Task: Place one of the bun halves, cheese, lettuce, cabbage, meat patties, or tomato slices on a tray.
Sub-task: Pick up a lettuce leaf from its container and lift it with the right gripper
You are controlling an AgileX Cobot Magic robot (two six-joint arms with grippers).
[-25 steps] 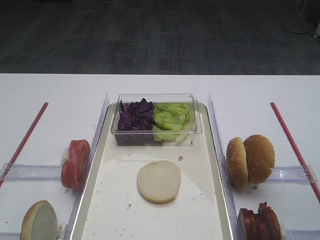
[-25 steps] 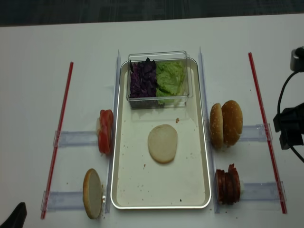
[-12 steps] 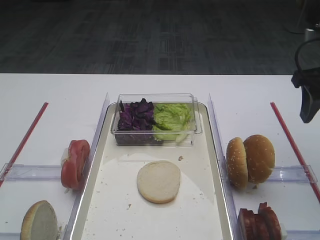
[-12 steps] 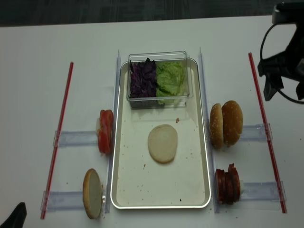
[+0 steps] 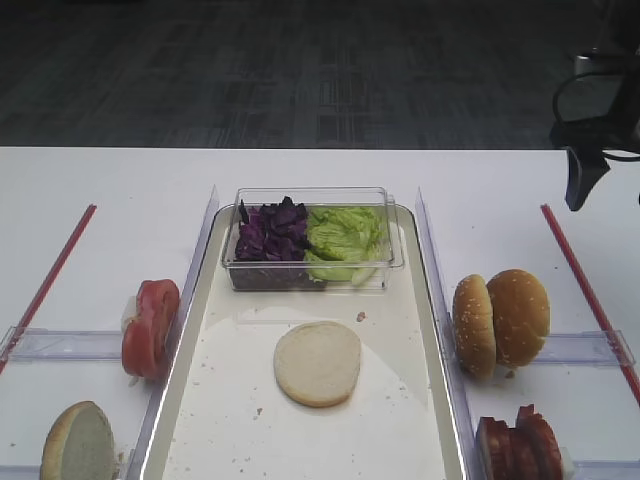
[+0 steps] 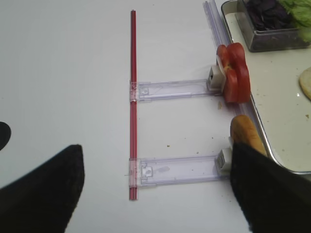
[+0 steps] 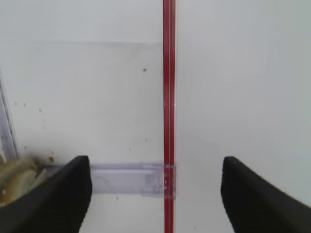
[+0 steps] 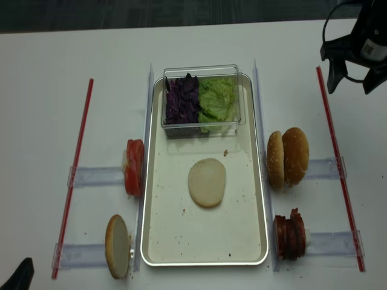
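Over the last second the right gripper has travelled from low at the right table edge to high over the far right corner, jaws spread and empty. One bun half already lies cut-side up on the tray. The left gripper, jaws also apart, hangs at the near left corner; judged, the right arm is starting toward the next ingredient.

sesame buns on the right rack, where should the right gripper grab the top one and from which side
Judging by its pose, grip the outer sesame bun across its thickness, one finger on the domed crust, one in the seam against its neighbour. It stands on edge on the clear rack, so come straight down from above. The right gripper is open and hangs empty up by the red strip.
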